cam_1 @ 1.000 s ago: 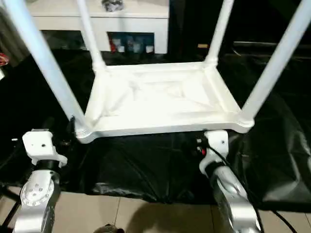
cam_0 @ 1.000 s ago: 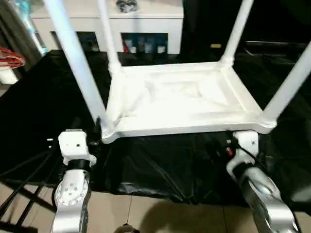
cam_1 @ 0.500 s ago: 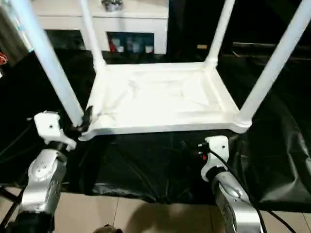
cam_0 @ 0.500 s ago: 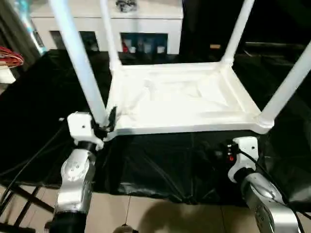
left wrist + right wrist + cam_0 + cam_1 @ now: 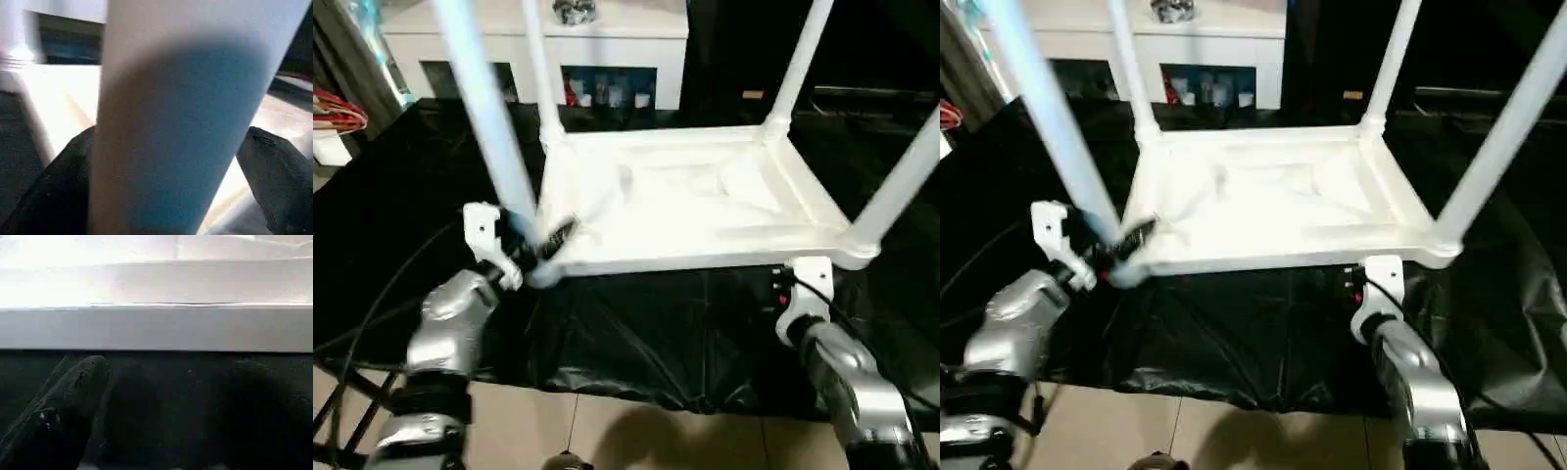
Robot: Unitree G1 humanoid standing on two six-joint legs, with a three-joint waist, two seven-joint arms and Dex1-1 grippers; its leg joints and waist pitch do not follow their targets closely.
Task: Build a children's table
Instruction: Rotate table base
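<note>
Leg (image 5: 499, 147) (near-left one) sits pinched between left fingers (image 5: 58, 196); right's state unclear.

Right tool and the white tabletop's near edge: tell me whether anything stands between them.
Nothing visible does. The right tool sits just short of the near edge of the upside-down white plastic rectangular tabletop, with bare black cloth in the gap. The left tool is around the near-left white cylindrical leg.

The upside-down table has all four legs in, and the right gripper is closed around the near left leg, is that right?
Not quite: it is the left gripper, not the right, whose fingers straddle the near left leg, as the left wrist view shows. The right gripper sits below the tabletop edge.
</note>
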